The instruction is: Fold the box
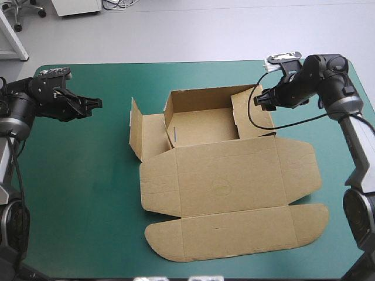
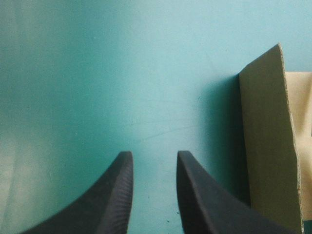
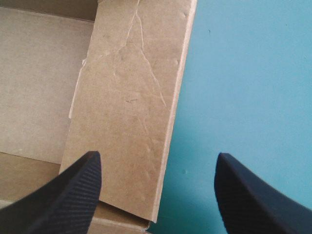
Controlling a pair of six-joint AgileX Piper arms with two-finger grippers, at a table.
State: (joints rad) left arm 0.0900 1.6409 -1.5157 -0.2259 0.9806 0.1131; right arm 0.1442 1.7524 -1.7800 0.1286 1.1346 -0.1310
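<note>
Box [image 1: 228, 175], brown, half-formed: far walls upright, lid flat, side flaps raised.

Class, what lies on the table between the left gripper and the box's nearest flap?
Nothing: only bare teal-green cover separates the left gripper from the box. The high view shows it; the left wrist view agrees.

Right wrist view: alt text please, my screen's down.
The open right pincer hangs over the creased side flap of the brown box, one finger above the board, the other above the teal-green cover. The box's inside shows beside the flap.
</note>
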